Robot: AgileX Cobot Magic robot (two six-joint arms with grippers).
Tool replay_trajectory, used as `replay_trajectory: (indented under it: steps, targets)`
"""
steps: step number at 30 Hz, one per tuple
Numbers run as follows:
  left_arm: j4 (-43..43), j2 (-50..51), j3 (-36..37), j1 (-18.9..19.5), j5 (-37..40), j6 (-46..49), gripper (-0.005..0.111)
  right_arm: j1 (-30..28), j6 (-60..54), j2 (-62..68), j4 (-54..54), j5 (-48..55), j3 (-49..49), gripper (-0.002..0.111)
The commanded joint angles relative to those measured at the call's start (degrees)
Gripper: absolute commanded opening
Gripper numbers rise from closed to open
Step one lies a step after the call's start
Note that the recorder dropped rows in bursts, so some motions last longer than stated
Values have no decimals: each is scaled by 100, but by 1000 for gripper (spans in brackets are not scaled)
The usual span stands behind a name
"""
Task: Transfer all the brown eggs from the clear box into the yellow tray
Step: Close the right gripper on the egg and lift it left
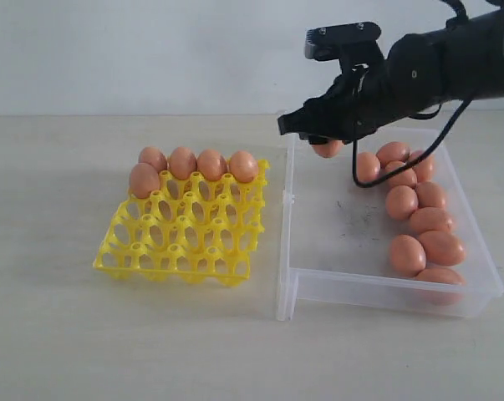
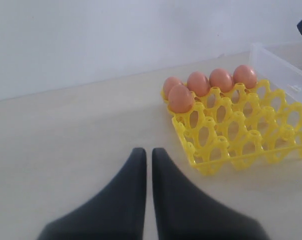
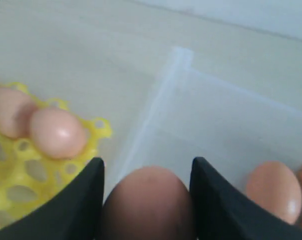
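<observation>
One brown egg (image 3: 148, 205) sits clamped in the right claw (image 3: 148, 162); the yellow tray (image 1: 176, 244) lies near, toward the closed left claw (image 2: 146, 152).

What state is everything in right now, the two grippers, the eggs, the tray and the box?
Clear box: open-topped, loose eggs lying along its right side.
Yellow tray: five eggs seated, four in the far row, one in the next; other cups empty.
Left gripper: shut, empty, above the bare table.
Right gripper: closed on one brown egg, at the box's far corner nearest the tray.
</observation>
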State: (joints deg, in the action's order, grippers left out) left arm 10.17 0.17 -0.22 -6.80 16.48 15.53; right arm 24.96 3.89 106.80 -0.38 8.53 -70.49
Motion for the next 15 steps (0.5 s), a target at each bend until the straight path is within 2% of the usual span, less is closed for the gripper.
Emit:
replay_trajectory:
  steps: [1, 8, 15]
  targets:
    - [-9, -17, 22, -34, -23, 1, 4, 549, 167, -352, 38, -1656, 670, 0]
    - [-9, -17, 22, -34, -23, 1, 4, 1284, 641, -24, 38, -4192, 1110, 0]
    - [-9, -17, 22, -34, -23, 1, 4, 1496, 883, 799, -52, -6087, 1110, 0]
